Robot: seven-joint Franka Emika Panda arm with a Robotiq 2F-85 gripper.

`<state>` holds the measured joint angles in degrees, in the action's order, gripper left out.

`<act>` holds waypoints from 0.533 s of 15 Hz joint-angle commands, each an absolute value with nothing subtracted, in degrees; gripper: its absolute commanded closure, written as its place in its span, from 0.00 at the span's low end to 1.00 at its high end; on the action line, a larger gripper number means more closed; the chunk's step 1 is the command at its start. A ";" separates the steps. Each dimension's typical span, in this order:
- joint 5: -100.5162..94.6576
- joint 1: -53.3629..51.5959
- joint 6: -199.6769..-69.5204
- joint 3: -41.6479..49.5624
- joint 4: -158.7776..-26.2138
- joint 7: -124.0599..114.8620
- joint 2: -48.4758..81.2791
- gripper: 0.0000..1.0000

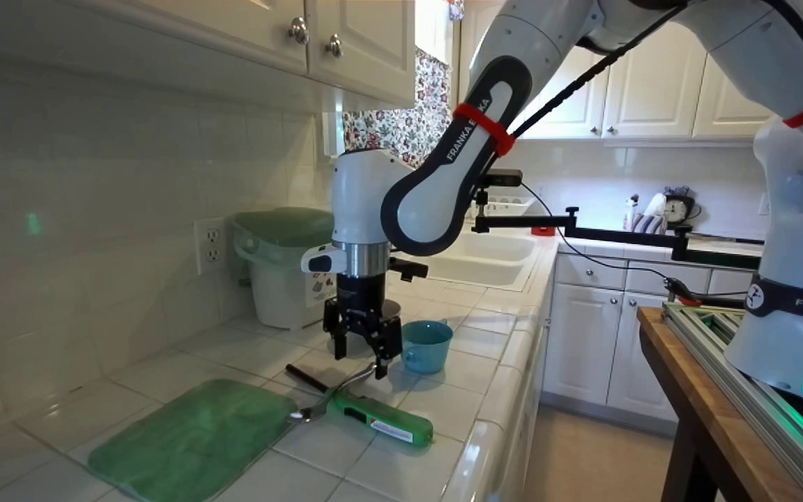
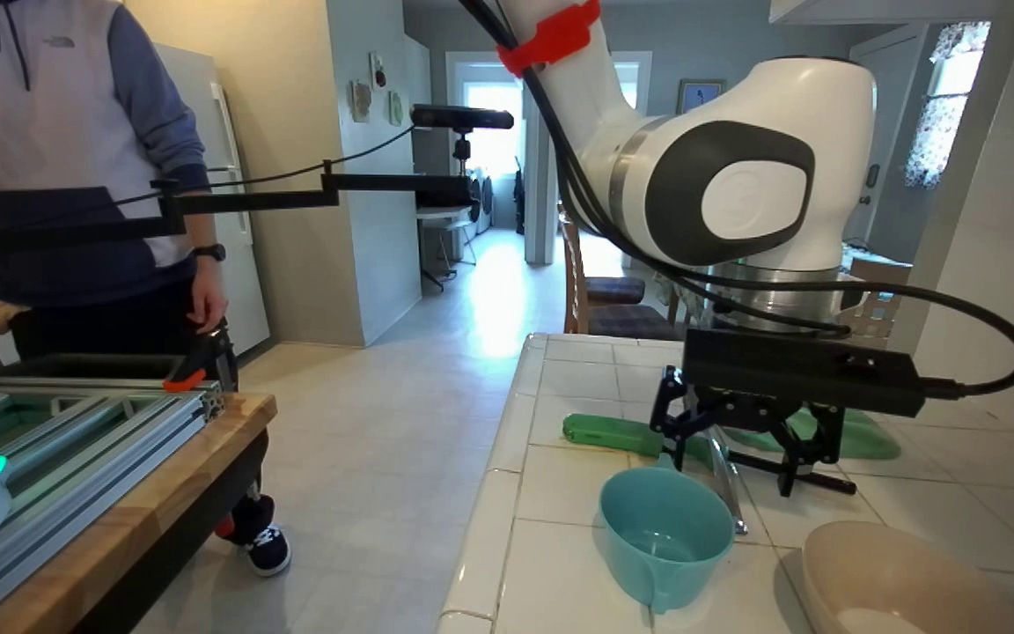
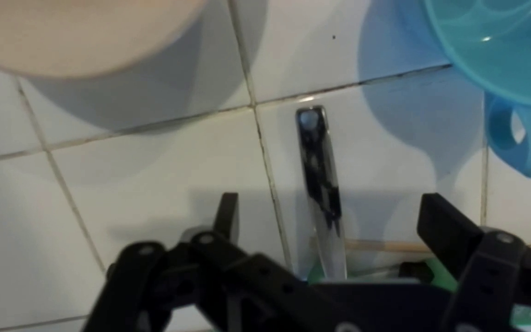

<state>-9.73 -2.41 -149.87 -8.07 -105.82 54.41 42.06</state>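
My gripper (image 1: 360, 359) is open and empty, pointing down just above the tiled counter. In the wrist view the fingers (image 3: 330, 205) stand apart on either side of a metal spoon's handle (image 3: 318, 161). The spoon (image 1: 314, 410) rests across a green lighter (image 1: 398, 423) with a black nozzle; its handle also shows in an exterior view (image 2: 725, 484). A light blue cup (image 2: 665, 528) stands close to the gripper, at upper right in the wrist view (image 3: 514, 55). A beige bowl (image 2: 903, 572) is at upper left in the wrist view (image 3: 81, 37). A green cloth (image 1: 192, 439) lies beside the spoon.
A pale bin with a green lid (image 1: 283, 279) stands against the tiled wall. A white sink (image 1: 492, 268) lies further along the counter. Cabinets (image 1: 234, 28) hang above. A wooden table (image 2: 146, 493) bears the arm's base, and a person (image 2: 76, 158) stands behind it.
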 commanded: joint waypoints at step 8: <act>-12.48 -2.59 -150.76 -7.84 -104.58 53.43 44.09 0.38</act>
